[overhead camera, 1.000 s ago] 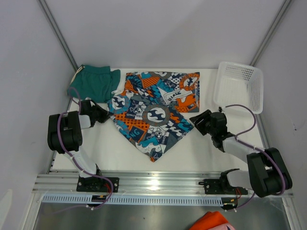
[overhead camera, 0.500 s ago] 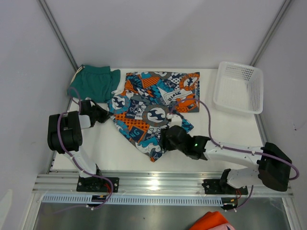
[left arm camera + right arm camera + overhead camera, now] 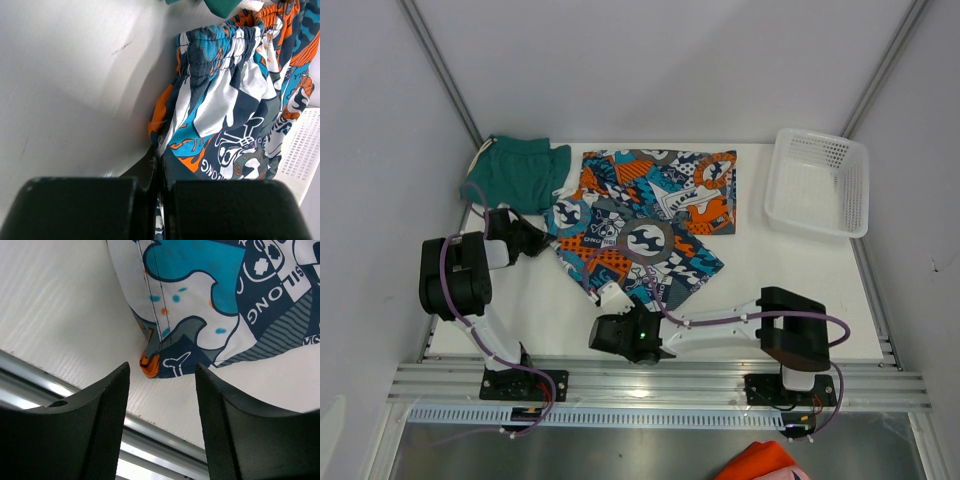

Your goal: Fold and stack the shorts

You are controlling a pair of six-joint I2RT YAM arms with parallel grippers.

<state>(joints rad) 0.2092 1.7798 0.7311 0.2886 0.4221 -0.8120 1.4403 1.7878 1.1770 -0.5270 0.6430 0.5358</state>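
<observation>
Nearest the front edge of the bench (image 3: 790, 280), the right gripper (image 3: 161, 371) stood partly open and empty. The lower corner of the printed shorts (image 3: 650, 215) lay just ahead of its jaws. The print carried the letters "LONG". Further back, the left gripper (image 3: 159, 182) was clamped on the same pair's side edge, below the elastic waistband. The teal shorts (image 3: 515, 170) lay crumpled at the far left, just beside them.
</observation>
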